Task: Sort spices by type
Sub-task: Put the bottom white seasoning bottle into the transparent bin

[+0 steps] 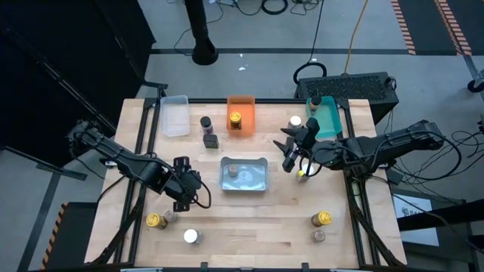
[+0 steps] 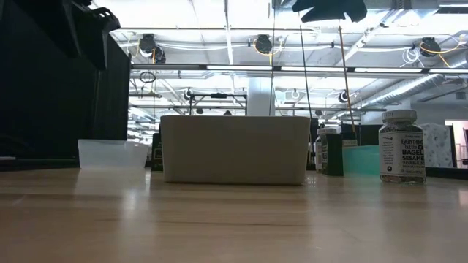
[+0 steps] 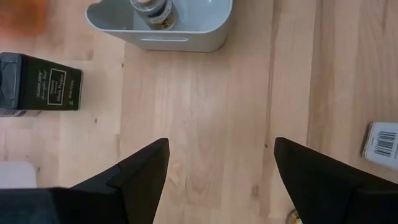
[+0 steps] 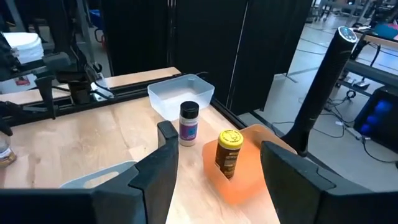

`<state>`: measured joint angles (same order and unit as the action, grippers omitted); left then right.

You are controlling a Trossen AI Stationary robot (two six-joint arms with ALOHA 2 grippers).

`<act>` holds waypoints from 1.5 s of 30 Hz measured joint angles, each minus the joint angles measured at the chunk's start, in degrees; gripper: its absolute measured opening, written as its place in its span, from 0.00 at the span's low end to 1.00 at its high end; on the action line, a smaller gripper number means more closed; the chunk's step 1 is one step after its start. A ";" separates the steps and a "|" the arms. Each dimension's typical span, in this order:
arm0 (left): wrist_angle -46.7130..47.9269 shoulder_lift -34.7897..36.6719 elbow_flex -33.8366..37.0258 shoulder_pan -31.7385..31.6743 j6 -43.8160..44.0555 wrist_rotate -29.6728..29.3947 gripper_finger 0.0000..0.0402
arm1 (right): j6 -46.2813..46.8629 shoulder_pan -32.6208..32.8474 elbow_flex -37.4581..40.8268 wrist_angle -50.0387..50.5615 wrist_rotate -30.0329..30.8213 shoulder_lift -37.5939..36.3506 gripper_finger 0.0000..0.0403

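Hovering with fingers apart and empty: left gripper [image 1: 184, 201] near the grey bin [image 1: 244, 186], right gripper [image 1: 287, 156] beside it.

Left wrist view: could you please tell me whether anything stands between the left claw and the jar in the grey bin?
Only the wall of the grey bin shields the jar; otherwise bare wood lies ahead of the open left claw.

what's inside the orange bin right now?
One gold-lidded spice jar stands upright in the orange bin. The high view shows nothing else in it; the floor under the jar is covered.
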<state>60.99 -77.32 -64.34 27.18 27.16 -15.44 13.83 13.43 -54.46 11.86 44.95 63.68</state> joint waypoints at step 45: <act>-1.84 -13.46 -13.66 16.23 16.88 14.77 0.74 | 0.06 0.07 -0.37 0.35 -1.92 0.00 0.52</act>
<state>59.15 -90.78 -78.00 43.41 44.03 -0.67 13.89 13.50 -54.83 12.21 43.03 63.68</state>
